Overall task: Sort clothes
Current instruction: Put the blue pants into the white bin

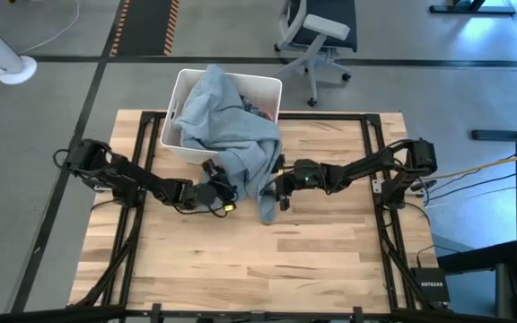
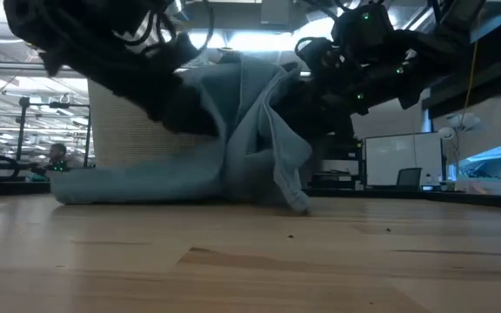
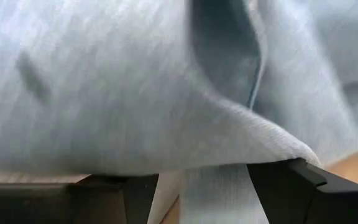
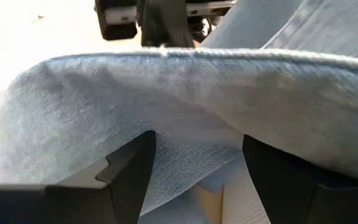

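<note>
A large light blue denim garment [image 1: 232, 135] is seen draped out of a white rectangular plastic bin [image 1: 176, 112] that stands at the far edge of the light wooden tabletop [image 1: 258, 260], left of that edge's middle. The cloth is crumpled and folded; most of it fills the bin, while a long tongue spills over the bin's near wall and ends in a point on the boards near the tabletop's centre. A little dark cloth [image 1: 260, 111] is glimpsed in the bin's right part; what it is cannot be told. In the low view the denim [image 2: 250, 139] is shown hanging in soft vertical folds, with one flap lying flat on the wood.

The left gripper [image 1: 225, 190] is placed at the left side of the hanging tongue, its fingers [image 3: 291, 186] spread apart with fabric lying over and between them. The right gripper [image 1: 275, 187] is placed at the tongue's right side, its fingers [image 4: 129, 174] likewise held wide, denim draped across them. No firm clamp is shown by either.

The near half of the tabletop lies bare between the black frame rails along its side edges.
</note>
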